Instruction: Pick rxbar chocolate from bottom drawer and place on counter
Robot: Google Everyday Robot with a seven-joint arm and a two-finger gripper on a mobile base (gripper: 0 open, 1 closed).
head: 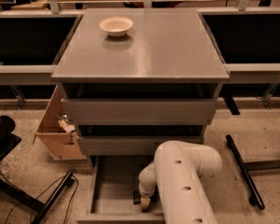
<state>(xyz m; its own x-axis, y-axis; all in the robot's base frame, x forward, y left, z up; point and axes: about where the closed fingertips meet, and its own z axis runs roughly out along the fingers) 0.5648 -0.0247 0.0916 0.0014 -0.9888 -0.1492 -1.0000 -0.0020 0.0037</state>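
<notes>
The bottom drawer [113, 190] is pulled open at the foot of the grey cabinet, and its flat grey floor shows. My white arm reaches down into it from the lower right. My gripper [145, 203] is low in the drawer near its front edge. A small black piece of the rxbar chocolate [136, 198] shows just left of the gripper, touching or very close to it; the rest is hidden. The counter [168, 50] is the broad grey top above.
A white bowl [115, 25] stands at the counter's back left. Two closed wider drawer fronts sit above the open one. An open cardboard box [53, 134] stands left of the cabinet. A black bar [242, 171] lies on the floor at right, and black legs and cables at lower left.
</notes>
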